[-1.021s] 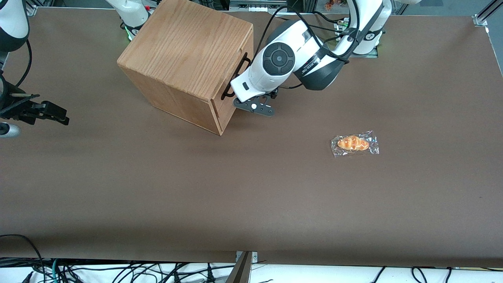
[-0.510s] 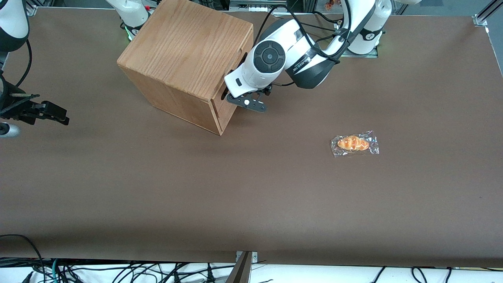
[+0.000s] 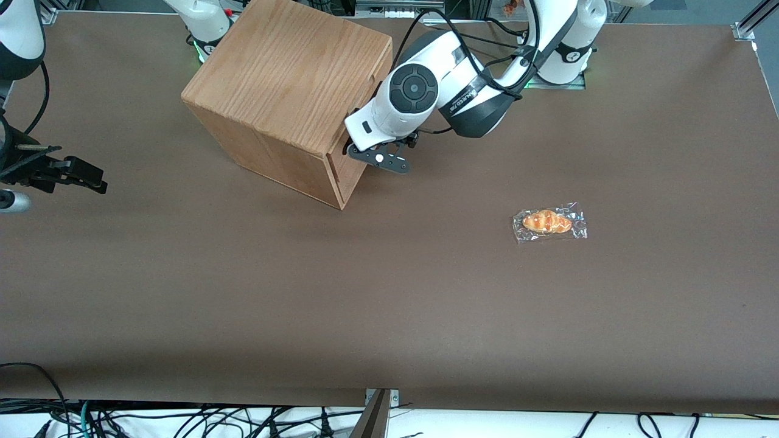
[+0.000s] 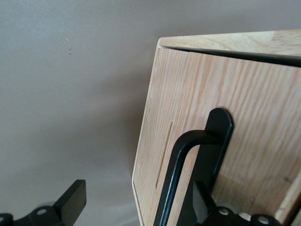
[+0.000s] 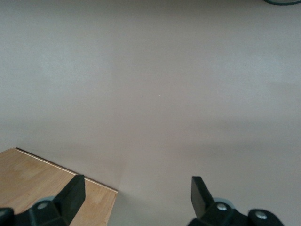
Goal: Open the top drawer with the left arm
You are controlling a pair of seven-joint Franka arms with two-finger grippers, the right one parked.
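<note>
Box point(image 3: 286, 91): light oak cube on the brown table point(image 3: 389, 292), farther from the front camera than the table's middle, turned at an angle so that its front faces the working arm's end.
Drawer point(image 4: 207, 108): upper section of the box front, wood-grained; appears shut or nearly so, with only a thin dark seam under the box top. Interior hidden, contents not visible.
Handle point(image 4: 181, 160): long black metal bar on the drawer front, standing clear of the wood on a flat black mounting plate; in the front view mostly hidden by the arm's wrist.
Arm point(image 3: 450, 85): white with dark grey bands, round dark cap turned toward the front camera, reaching down from its base to the box front.
Gripper point(image 3: 359, 146): black, right at the drawer front, level with the handle.
Fingers: spread wide in the wrist view; one finger point(image 4: 70, 200) out over bare table, clear of the box; the other point(image 4: 202, 200) tucked beside the bar, between it and the mounting plate. Nothing clamped; contact with the bar cannot be told.
Bread point(image 3: 548, 222): small golden roll sealed in a clear wrapper, lying flat on the table, well apart from the box, nearer the front camera and toward the working arm's end.
</note>
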